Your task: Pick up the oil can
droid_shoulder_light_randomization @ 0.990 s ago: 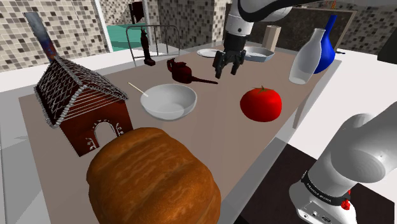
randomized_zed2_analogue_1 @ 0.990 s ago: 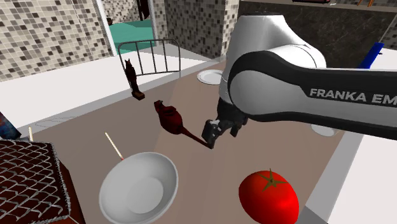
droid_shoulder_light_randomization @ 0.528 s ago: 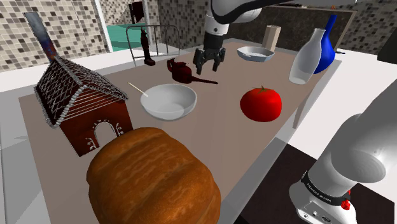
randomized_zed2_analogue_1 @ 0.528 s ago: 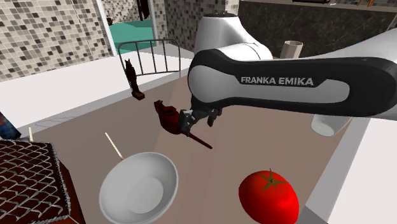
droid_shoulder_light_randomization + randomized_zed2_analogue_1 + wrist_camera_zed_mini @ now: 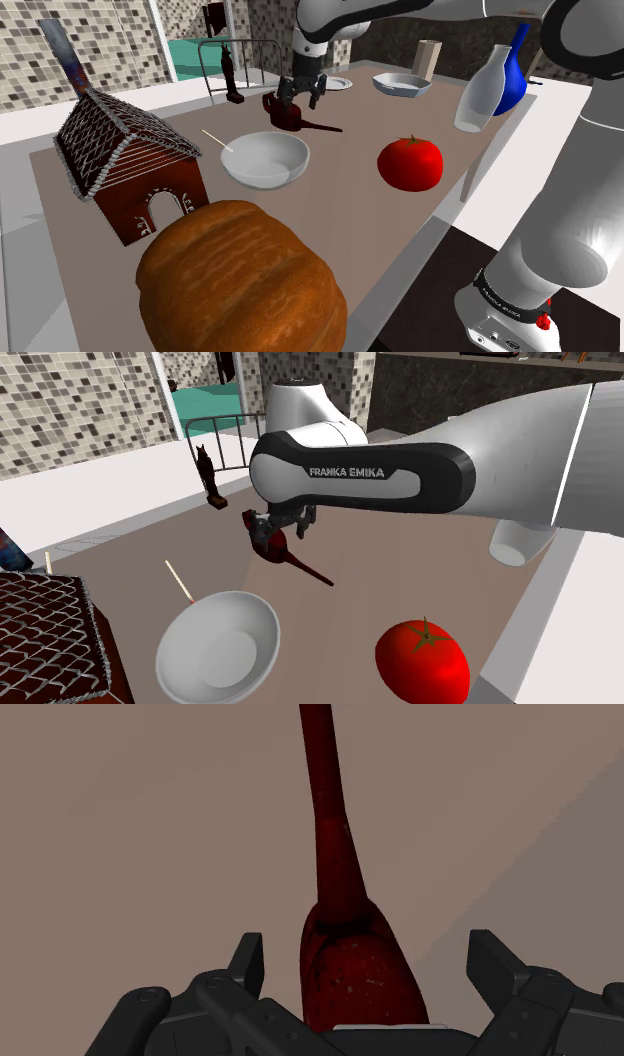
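My pincer (image 5: 372, 956) straddles the oil can (image 5: 356, 979), with bare bench (image 5: 150, 854) on both sides of it; a white bowl (image 5: 265, 160) stands near the can, a dark figurine (image 5: 232, 75) beyond it

Bright, even, shadow-poor light throughout; a darker diagonal band crosses the brown desk (image 5: 150, 824), and the glossy red tomato (image 5: 410, 163) shows faint sheen.
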### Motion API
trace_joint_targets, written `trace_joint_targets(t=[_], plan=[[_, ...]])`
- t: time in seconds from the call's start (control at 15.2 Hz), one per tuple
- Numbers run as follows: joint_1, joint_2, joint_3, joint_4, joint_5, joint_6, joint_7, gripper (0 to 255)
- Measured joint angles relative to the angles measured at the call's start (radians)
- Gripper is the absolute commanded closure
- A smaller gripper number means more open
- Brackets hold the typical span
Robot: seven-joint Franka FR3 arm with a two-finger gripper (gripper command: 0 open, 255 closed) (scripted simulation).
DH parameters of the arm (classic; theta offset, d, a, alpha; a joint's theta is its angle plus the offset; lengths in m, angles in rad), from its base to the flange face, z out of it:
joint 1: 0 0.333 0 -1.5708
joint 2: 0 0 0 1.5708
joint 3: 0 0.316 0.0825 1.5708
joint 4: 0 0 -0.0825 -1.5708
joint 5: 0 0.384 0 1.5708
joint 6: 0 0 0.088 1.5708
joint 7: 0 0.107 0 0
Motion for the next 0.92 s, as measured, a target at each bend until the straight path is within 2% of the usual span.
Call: trace_joint_targets(t=[0.4,0.46,0.92], plan=[[0.0,0.022,-0.001,-0.044,-0.001,0.068,-0.002,0],[-0.001,0.024,-0.001,-0.049,-0.001,0.075,-0.004,255],[-0.002,0.025,-0.001,-0.055,-0.001,0.082,-0.005,255]])
